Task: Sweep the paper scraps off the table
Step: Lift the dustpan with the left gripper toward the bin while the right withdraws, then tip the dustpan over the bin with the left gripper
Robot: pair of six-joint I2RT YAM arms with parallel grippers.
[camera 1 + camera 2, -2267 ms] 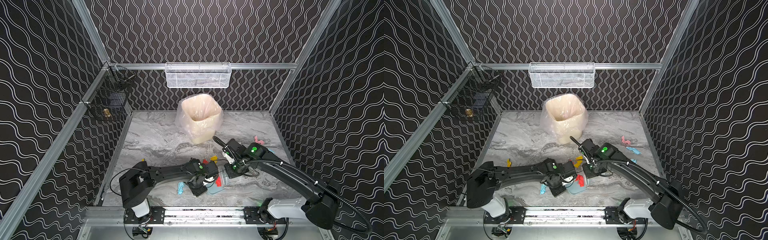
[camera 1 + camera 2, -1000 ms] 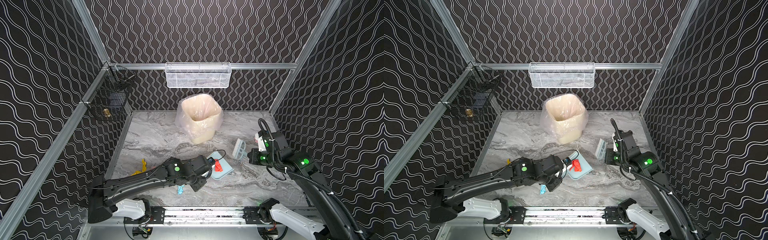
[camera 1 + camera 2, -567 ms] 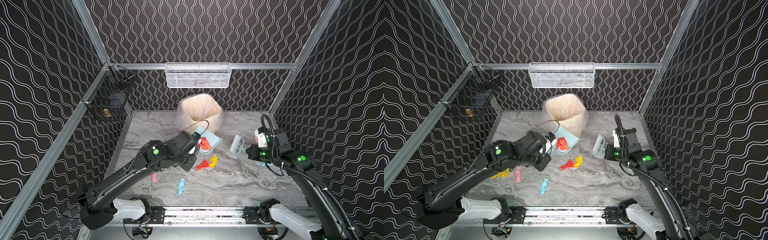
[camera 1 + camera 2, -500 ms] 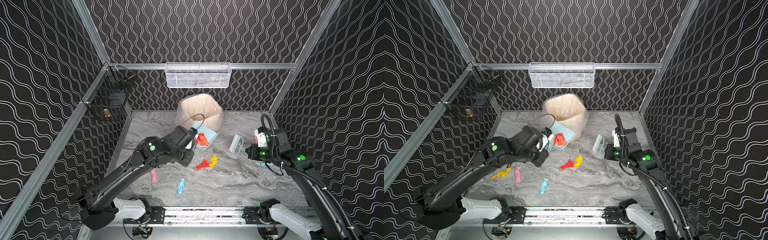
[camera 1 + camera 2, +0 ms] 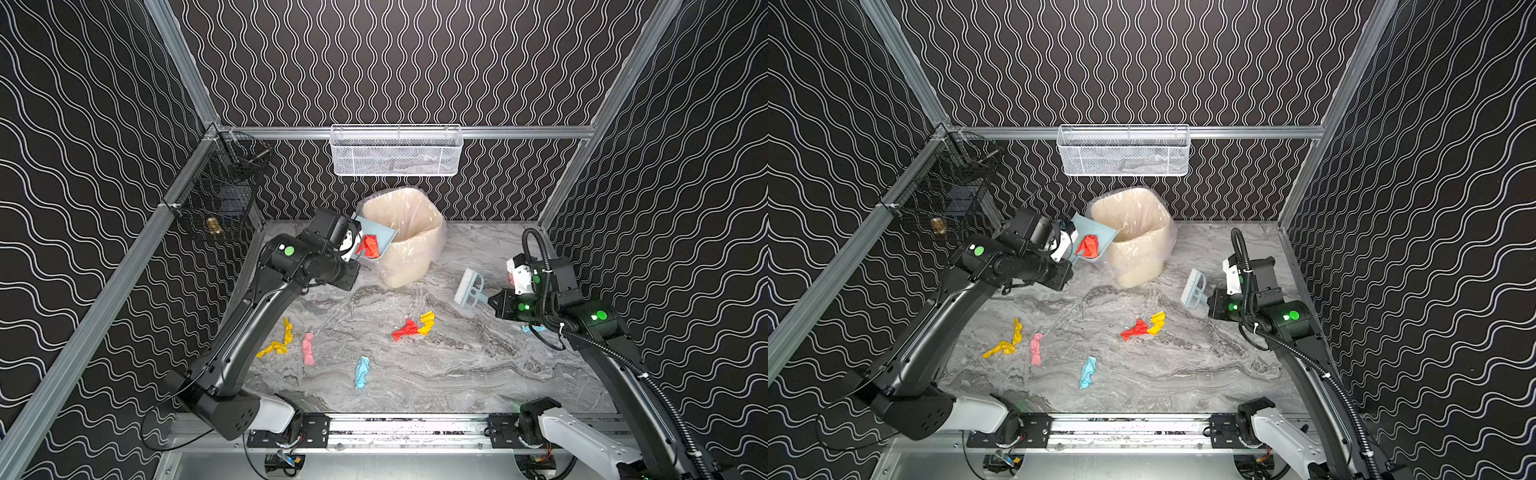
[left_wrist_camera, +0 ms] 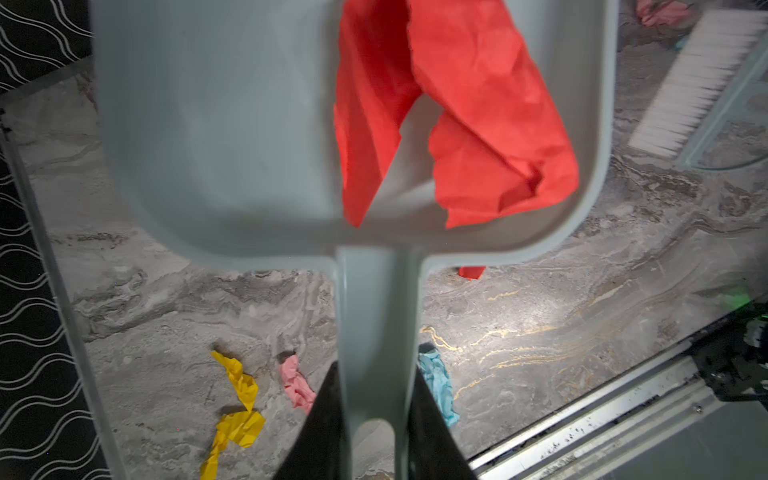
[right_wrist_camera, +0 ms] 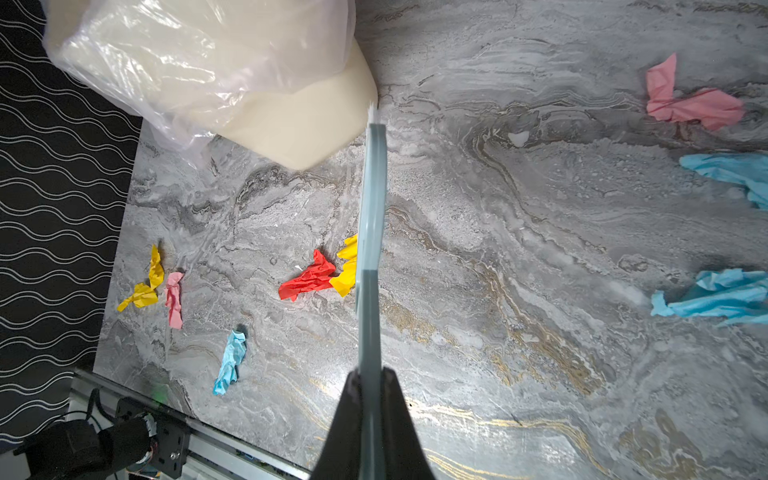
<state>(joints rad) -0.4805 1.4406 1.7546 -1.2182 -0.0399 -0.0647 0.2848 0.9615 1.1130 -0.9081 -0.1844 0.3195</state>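
Left tool (image 6: 374,376) is clamped on the handle of the pale blue dustpan (image 5: 376,237), with the jaws pinching both sides of the handle in the left wrist view. The pan is up off the surface (image 5: 457,374), its open lip at the rim of the bag-lined waste bin (image 5: 409,266) that stands mid far edge. It reads as a dump about to happen. One red scrap (image 5: 369,246) sits in the pan at the handle end, so it isn't tipped enough yet to shed it, I judge. The left arm rises steeply from the front-left corner, with the wrist turned toward the bin.

Right tool (image 7: 370,386) is shut tight on the flat handle of the brush (image 5: 467,286). The white bristles point away from the arm, and the brush seems held clear of the surface near the right edge. It's probably parked out of the pan's way. The right arm comes up from the front-right corner, forearm angled in toward the centre.

The other paper scraps (image 5: 409,328) lie loose on the surface:
- A red and a yellow one touch near the centre.
- A yellow scrap (image 5: 278,343) and a pink scrap (image 5: 308,348) lie just beside each other toward the left edge.
- A light blue scrap (image 5: 362,371) lies nearer the front edge.
- More pink (image 7: 690,104) and light blue (image 7: 715,293) pieces lie by the right edge, below the right arm.

Most of the job looks undone.
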